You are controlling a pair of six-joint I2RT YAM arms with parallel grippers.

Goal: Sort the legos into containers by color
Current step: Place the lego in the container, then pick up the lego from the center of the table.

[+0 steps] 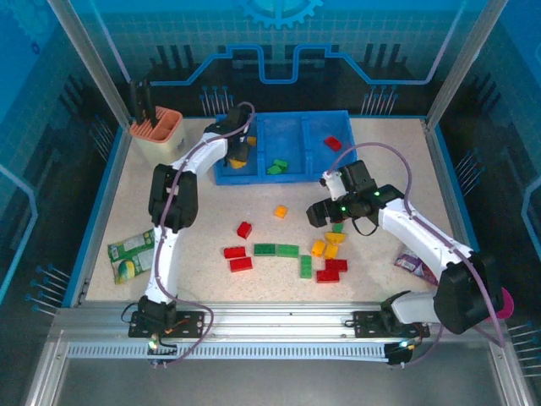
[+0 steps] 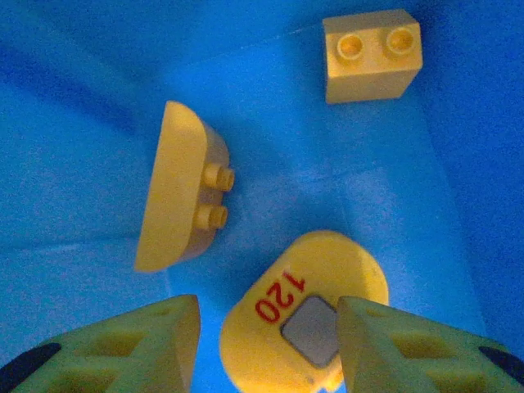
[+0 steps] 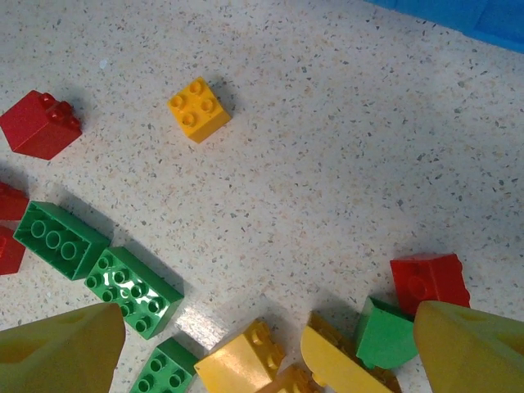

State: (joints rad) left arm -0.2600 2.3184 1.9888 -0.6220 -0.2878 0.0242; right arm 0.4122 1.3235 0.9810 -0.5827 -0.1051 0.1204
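Observation:
My left gripper (image 1: 239,155) reaches down into the left compartment of the blue tray (image 1: 287,178). In the left wrist view its fingers (image 2: 268,319) stand open around a yellow lego marked 120 (image 2: 327,266), with a gap on the left side. A curved yellow lego (image 2: 176,192) and a two-stud yellow lego (image 2: 372,56) lie on that compartment's floor. Green legos (image 1: 276,167) sit in the middle compartment, a red one (image 1: 333,143) in the right. My right gripper (image 1: 328,216) hangs wide open (image 3: 268,323) over a mixed pile of yellow (image 3: 241,360), green (image 3: 385,334) and red (image 3: 428,281) legos.
Loose legos lie across mid-table: a yellow square (image 3: 199,108), a red one (image 3: 39,124), green ones (image 3: 133,291). A cream holder (image 1: 156,134) stands back left, a green packet (image 1: 131,256) lies at left, and a purple packet (image 1: 414,264) and pink cup (image 1: 505,303) are at right.

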